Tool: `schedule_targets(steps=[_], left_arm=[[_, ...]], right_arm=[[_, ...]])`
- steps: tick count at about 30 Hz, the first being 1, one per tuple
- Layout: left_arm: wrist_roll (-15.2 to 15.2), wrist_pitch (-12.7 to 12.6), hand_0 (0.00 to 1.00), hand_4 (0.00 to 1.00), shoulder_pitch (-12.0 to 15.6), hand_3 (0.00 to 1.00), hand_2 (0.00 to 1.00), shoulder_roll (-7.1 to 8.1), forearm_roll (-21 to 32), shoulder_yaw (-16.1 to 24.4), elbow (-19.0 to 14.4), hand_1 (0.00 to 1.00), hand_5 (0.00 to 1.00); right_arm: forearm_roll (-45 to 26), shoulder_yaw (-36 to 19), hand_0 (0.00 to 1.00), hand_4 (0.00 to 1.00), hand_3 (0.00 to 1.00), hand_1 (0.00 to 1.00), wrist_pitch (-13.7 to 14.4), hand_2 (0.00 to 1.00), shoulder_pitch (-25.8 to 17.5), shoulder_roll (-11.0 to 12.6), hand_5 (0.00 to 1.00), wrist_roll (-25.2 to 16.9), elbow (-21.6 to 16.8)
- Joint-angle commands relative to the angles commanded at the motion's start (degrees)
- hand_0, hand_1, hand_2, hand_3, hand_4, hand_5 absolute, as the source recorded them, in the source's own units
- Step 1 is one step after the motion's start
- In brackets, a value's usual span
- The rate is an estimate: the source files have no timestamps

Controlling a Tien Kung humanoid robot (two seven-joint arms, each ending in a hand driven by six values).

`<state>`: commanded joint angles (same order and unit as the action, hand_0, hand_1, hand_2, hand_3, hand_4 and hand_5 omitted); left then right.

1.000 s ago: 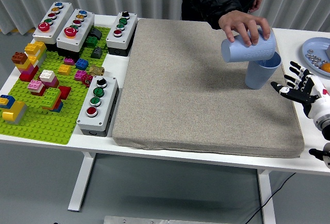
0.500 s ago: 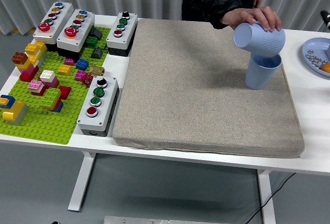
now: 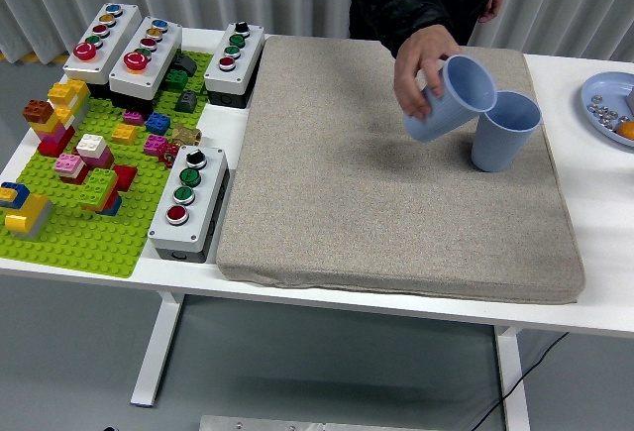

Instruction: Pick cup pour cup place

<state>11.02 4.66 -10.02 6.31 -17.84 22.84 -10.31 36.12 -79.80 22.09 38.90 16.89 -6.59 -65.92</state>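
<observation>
I am seeing neither robot hand in frame, so I cannot tell how either set of fingers is standing; nearest me the grey mat (image 3: 376, 183) is covering the white tabletop (image 3: 604, 213). Toward the upper right an upright blue cup (image 3: 503, 132) is standing on the mat, and a person's hand (image 3: 421, 69) is wrapping its fingers around the tilted blue cup (image 3: 451, 101) just beside it. I am judging both cups light, stiff, finely ribbed plastic, best gripped around mid-wall.
</observation>
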Motion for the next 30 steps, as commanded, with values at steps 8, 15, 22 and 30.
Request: schedule_targets(steps=[8,15,22,30], left_arm=[[-0.2,0.1,0.783,0.512,-0.4,0.728,0.851,0.04,-0.1,-0.5,0.0,0.786,0.976],[-0.1,0.1,0.783,0.513,-0.4,0.729,0.851,-0.03,-0.7,0.1,0.0,0.786,0.974],[0.0,0.0,0.783,0.513,-0.3,0.729,0.852,-0.15,-1.3,0.8,0.0,0.786,0.973],[-0.1,-0.1,0.783,0.514,-0.1,0.731,0.852,-0.16,-1.8,1.5,0.0,0.786,0.973]], right_arm=[[0.4,-1.9,0.881,0.830,0.780,0.790,-0.1,0.768,0.9,-0.1,0.800,1.4,1.2],[1.5,-2.5,0.898,0.807,0.780,0.793,-0.3,0.777,0.8,-0.3,0.904,2.0,1.6],[1.8,-2.7,0.897,0.797,0.780,0.793,-0.3,0.779,0.6,-0.6,0.923,2.1,1.9],[2.1,-2.7,0.907,0.793,0.781,0.793,-0.4,0.779,0.4,-1.0,0.928,2.3,1.7]])
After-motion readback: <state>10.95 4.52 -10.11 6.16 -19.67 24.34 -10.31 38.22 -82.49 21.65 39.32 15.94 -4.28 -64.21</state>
